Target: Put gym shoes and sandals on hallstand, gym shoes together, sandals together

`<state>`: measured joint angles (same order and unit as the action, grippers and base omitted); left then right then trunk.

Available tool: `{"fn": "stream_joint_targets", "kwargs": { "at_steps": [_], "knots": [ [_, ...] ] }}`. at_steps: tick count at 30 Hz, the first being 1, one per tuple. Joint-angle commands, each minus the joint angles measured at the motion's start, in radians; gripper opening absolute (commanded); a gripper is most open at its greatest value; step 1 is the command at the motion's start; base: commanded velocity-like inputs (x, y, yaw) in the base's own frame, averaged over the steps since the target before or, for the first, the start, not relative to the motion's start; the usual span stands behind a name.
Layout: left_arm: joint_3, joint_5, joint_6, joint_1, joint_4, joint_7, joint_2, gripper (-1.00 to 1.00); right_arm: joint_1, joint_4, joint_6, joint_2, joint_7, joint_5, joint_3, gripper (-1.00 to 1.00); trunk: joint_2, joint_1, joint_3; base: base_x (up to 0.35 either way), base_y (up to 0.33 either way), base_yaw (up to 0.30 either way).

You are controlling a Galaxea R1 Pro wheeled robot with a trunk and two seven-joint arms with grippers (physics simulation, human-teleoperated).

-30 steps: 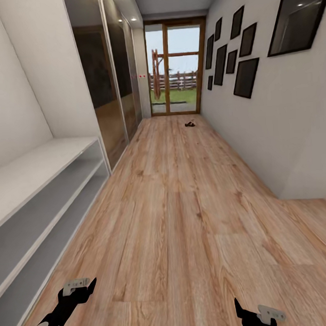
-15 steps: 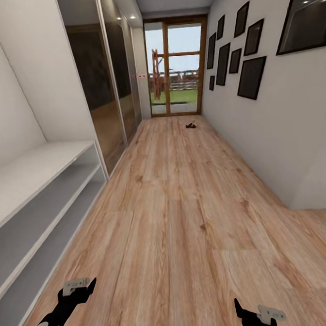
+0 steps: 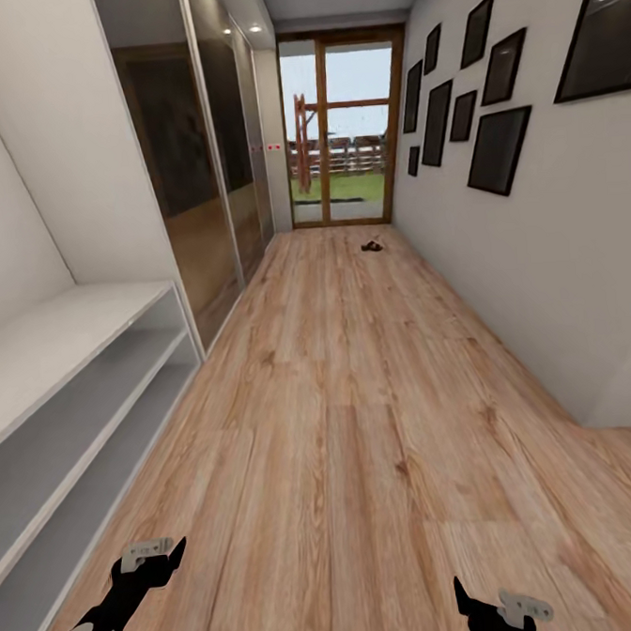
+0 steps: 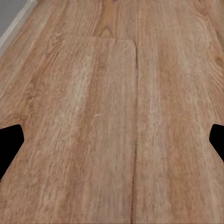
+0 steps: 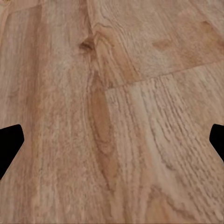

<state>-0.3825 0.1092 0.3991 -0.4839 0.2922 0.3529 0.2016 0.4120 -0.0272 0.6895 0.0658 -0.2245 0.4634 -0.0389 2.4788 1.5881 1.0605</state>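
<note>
Light-brown wood-grain planks of the corridor floor (image 3: 361, 425) run from the robot's arms to a glass door (image 3: 340, 130) at the far end, and a small dark object (image 3: 372, 247), most likely one of the sandals though too small to be sure, lies on the floor just before that door, near the wall hung with black picture frames (image 3: 497, 147). No gym shoes can be made out. A light-grey low shelf unit (image 3: 75, 370) with two open levels stands along the wall on the robot's left, its levels bare; whether it is the hallstand cannot be told, as no upper shelves appear. So the task looks barely begun: nothing is carried, nothing is racked, and all four pieces remain to be fetched. The head view gives the left gripper (image 3: 153, 553) and right gripper (image 3: 501, 608) low over the planks; the wrist views add that each has its fingers spread wide with only floor between them, the left wrist also catching a grey strip (image 4: 11, 18) beside the planks.
</note>
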Motion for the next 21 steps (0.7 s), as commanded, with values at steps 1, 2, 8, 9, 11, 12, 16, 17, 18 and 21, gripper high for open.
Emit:
{"fn": "stream_joint_targets", "kwargs": {
  "at_steps": [1,2,8,9,11,12,16,17,18,21],
  "knots": [
    [-0.009,0.01,0.004,-0.001,-0.001,0.004,0.0,1.0,0.001,0.001,0.002,0.0,-0.007,0.011,-0.004,1.0,0.0,0.0,0.001,0.339,0.0,0.0],
    [-0.009,0.01,0.004,-0.001,-0.001,0.004,0.0,1.0,0.001,0.001,0.002,0.0,-0.007,0.011,-0.004,1.0,0.0,0.0,0.001,0.339,0.0,0.0],
    [-0.009,0.01,0.004,-0.001,-0.001,0.004,0.0,1.0,0.001,0.001,0.002,0.0,-0.007,0.011,-0.004,1.0,0.0,0.0,0.001,0.339,0.0,0.0],
    [-0.009,0.01,0.004,-0.001,-0.001,0.004,0.0,1.0,0.001,0.001,0.002,0.0,-0.007,0.011,-0.004,1.0,0.0,0.0,0.001,0.339,0.0,0.0],
    [-0.009,0.01,0.004,-0.001,-0.001,0.004,0.0,1.0,0.001,0.001,0.002,0.0,-0.007,0.011,-0.004,1.0,0.0,0.0,0.001,0.339,0.0,0.0],
    [-0.009,0.01,0.004,-0.001,-0.001,0.004,0.0,1.0,0.001,0.001,0.002,0.0,-0.007,0.011,-0.004,1.0,0.0,0.0,0.001,0.339,0.0,0.0],
    [-0.009,0.01,0.004,-0.001,-0.001,0.004,0.001,1.0,0.001,0.001,0.002,0.0,-0.007,0.011,-0.004,1.0,0.0,0.0,0.001,0.339,0.0,0.0],
    [-0.009,0.01,0.004,-0.001,-0.001,0.004,0.001,1.0,0.001,0.001,0.002,0.0,-0.007,0.011,-0.004,1.0,0.0,0.0,0.001,0.339,0.0,0.0],
    [-0.009,0.01,0.004,-0.001,-0.001,0.004,0.001,1.0,0.001,0.001,0.002,0.0,-0.007,0.011,-0.004,1.0,0.0,0.0,0.001,0.339,0.0,0.0],
    [-0.009,0.01,0.004,-0.001,-0.001,0.004,0.001,1.0,0.001,0.001,0.002,0.0,-0.007,0.011,-0.004,1.0,0.0,0.0,0.001,0.339,0.0,0.0]
  ]
}}
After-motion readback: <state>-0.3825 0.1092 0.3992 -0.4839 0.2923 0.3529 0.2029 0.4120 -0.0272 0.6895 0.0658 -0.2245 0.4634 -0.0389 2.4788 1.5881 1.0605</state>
